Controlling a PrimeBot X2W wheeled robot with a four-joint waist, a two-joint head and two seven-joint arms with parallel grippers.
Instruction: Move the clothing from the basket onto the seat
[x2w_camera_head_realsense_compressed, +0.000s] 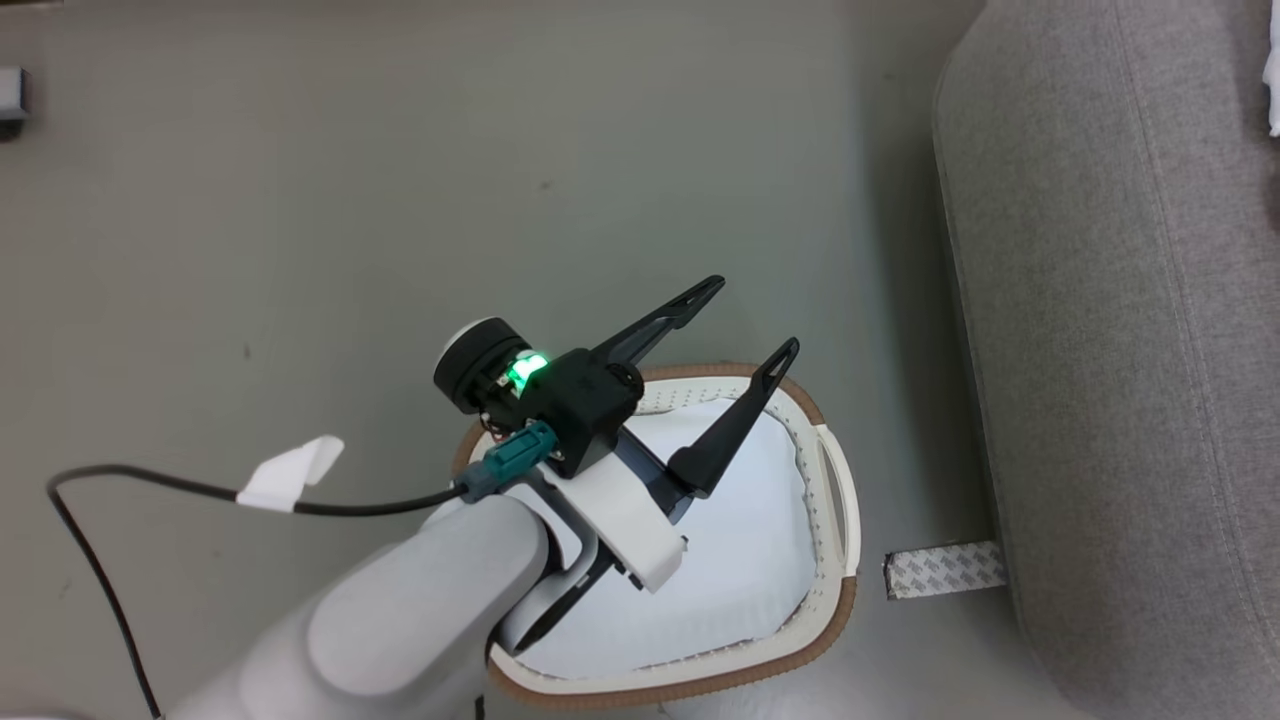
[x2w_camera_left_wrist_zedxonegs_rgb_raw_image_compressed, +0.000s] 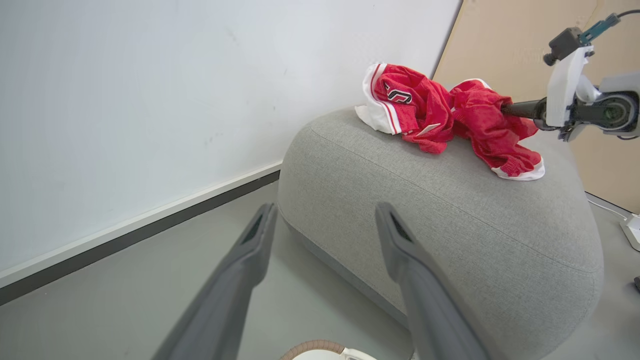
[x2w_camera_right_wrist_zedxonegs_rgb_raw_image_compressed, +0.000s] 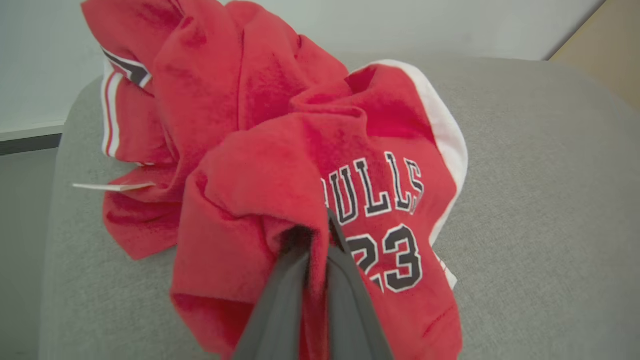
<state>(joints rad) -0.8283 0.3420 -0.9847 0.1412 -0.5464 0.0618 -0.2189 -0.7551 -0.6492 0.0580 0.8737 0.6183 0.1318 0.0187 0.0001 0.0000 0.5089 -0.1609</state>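
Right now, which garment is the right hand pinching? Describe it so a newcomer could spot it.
Find the grey seat by the white wall; two red garments sit on top. The right hand is shut on the jersey. It alone reads BULLS 23; the other garment has striped trim.

This looks like a bare test room or lab furnished with a few household pieces, not a lived-in home. The floor (x2w_camera_head_realsense_compressed: 400, 200) is smooth plain grey, the wall (x2w_camera_left_wrist_zedxonegs_rgb_raw_image_compressed: 150, 100) is blank white with a dark skirting strip (x2w_camera_left_wrist_zedxonegs_rgb_raw_image_compressed: 125, 241), and a tan board (x2w_camera_left_wrist_zedxonegs_rgb_raw_image_compressed: 500, 45) stands beside it. A patterned tape strip (x2w_camera_head_realsense_compressed: 945, 570) is stuck to the floor against the big grey seat (x2w_camera_head_realsense_compressed: 1120, 350). A laundry basket (x2w_camera_head_realsense_compressed: 830, 620) sits near it, and a tagged black cable (x2w_camera_head_realsense_compressed: 380, 508) runs across.
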